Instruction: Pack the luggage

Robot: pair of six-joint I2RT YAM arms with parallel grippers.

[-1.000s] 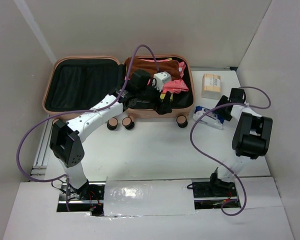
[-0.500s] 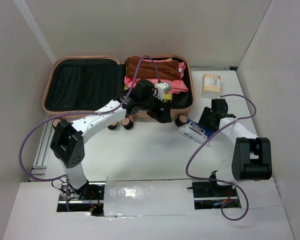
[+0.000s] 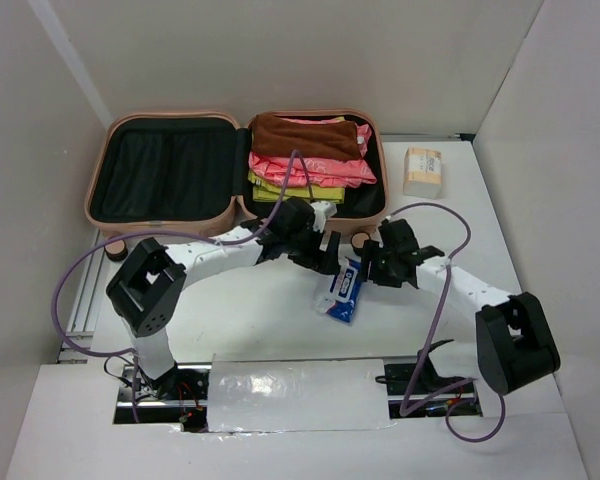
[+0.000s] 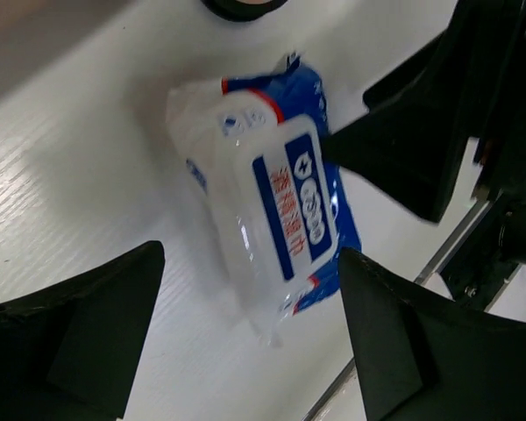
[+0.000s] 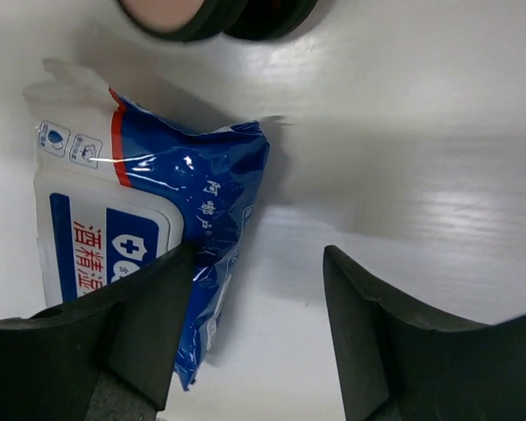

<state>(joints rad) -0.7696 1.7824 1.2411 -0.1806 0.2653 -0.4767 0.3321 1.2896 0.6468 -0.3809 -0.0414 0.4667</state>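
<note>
The luggage (image 3: 165, 170) lay open at the back of the table (image 3: 270, 320), both halves flat and side by side. Its left half held nothing but black lining. Its right half held folded clothes (image 3: 315, 160): a brown piece at the back, pink ones in the middle, a yellow-green one nearest me. My left arm's purple cable (image 3: 296, 172) looped across those clothes.

A blue and white wipes pack (image 3: 344, 292) lay on the table just in front of the packed half, outside the case. My left gripper (image 3: 325, 255) hung over it with the jaws spread wide and nothing in them; in the left wrist view the pack (image 4: 272, 219) sat between my two fingers, one of which stood clear of it. My right gripper (image 3: 375, 268) came in from the other side, jaws also apart and holding nothing. One of its fingers (image 5: 149, 307) overlapped the edge of the pack (image 5: 149, 210); the other was over bare table.

A case wheel (image 3: 359, 240) stood just behind the pack, close to both grippers. A tan box (image 3: 423, 171) sat on the table to the right of the case, well apart from my arms
</note>
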